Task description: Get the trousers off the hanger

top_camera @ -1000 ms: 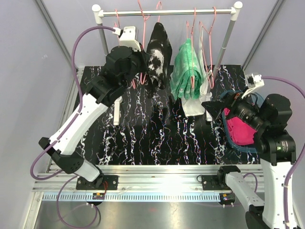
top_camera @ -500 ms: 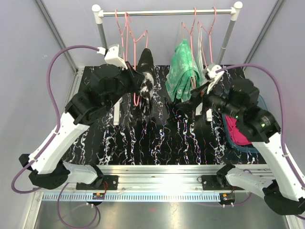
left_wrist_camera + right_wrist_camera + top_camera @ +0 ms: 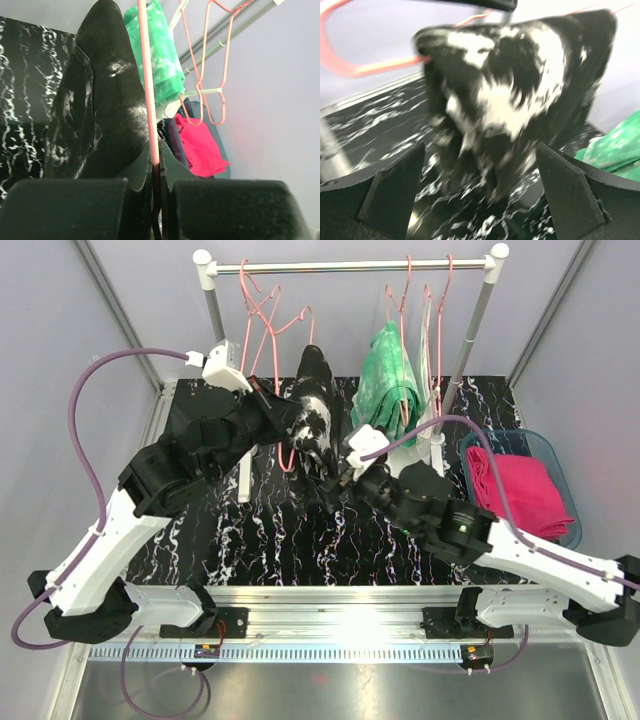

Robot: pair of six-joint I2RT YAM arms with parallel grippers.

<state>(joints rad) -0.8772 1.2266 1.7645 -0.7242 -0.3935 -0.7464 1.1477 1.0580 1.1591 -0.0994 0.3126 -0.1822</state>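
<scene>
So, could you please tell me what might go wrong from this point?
The left end effector pinches only the thin pink hanger wire; a tug on the black-and-white trousers could twist or slip it.
The open right end effector faces the cloth with hanger wire near it, so it might grab both.
The green tie-dye pair hangs close by and could snag.

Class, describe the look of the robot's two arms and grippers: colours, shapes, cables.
Both the left arm and right arm have white shells with black joints. A purple cable loops to a white wrist camera. The right gripper has black, wedge-shaped fingers.
</scene>
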